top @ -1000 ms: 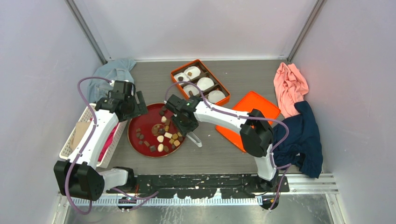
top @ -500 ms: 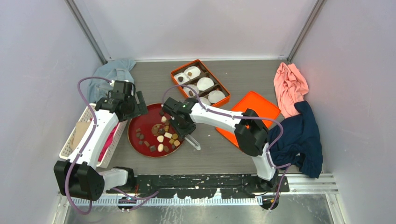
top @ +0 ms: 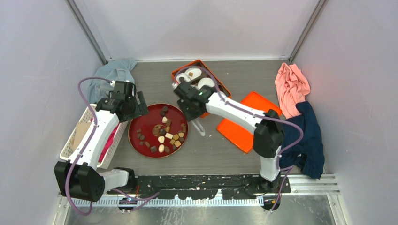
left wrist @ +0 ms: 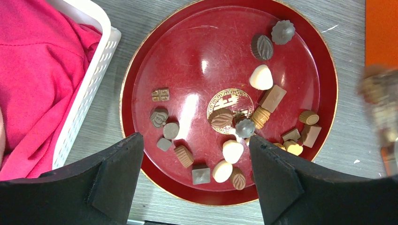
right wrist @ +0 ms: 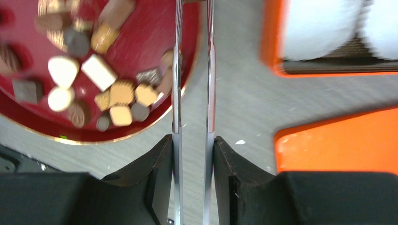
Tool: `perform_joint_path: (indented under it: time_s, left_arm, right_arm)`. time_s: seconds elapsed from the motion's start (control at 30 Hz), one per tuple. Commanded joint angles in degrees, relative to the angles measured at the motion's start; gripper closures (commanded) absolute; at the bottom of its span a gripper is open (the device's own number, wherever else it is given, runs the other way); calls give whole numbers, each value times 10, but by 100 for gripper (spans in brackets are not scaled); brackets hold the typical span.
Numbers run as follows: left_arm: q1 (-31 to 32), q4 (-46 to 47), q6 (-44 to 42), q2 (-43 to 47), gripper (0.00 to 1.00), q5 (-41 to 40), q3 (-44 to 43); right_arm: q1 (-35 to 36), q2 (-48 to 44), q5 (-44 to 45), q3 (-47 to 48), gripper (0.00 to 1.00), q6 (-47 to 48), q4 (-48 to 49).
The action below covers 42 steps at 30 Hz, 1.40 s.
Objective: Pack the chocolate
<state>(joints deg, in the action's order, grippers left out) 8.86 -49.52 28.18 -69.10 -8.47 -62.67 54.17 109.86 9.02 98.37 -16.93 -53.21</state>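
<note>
The chocolate [top: 164,133] is several small brown, tan and cream pieces on a round red plate [top: 141,119]. My left gripper [left wrist: 196,138] hangs open over the plate's back left edge, with the chocolate [left wrist: 234,122] below and nothing between its fingers. My right gripper [right wrist: 193,138] is shut on metal tongs [right wrist: 177,70], between the plate and the orange box [top: 224,89]. The tongs [top: 199,127] trail behind it over the table. Their tips run out of the right wrist view, so whether they carry a piece is hidden. White paper cups [top: 206,83] fill the box.
An orange lid [top: 244,126] lies right of the tongs. A white basket [top: 77,140] with pink cloth stands left of the plate. A grey-blue cloth [top: 112,75] lies at the back left, with pink [top: 291,86] and navy [top: 302,140] clothes on the right.
My right arm has swung from over the plate's right side back and right to the near corner of the box, taking the tongs with it. The left arm has stayed still.
</note>
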Motion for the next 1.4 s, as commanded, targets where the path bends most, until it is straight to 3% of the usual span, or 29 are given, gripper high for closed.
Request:
perform_joint_path:
  time_s: [0.0, 0.17, 0.37, 0.9, 1.37]
  left_arm:
    - [-2, 23, 3, 8, 17, -8, -12]
    - [-2, 23, 2, 9, 17, -8, -12]
    - [-2, 22, 3, 12, 17, -8, -10]
    - [-2, 15, -8, 20, 17, -30, -7]
    - [-2, 20, -5, 7, 17, -22, -10]
  right_arm:
    - [-94, -74, 7, 5, 93, -26, 54]
    - [-173, -65, 2, 8, 94, -30, 69]
    - [-223, 11, -6, 71, 94, -16, 57]
    - [-249, 134, -1, 163, 91, -15, 43]
    - [-255, 143, -15, 174, 63, -15, 41]
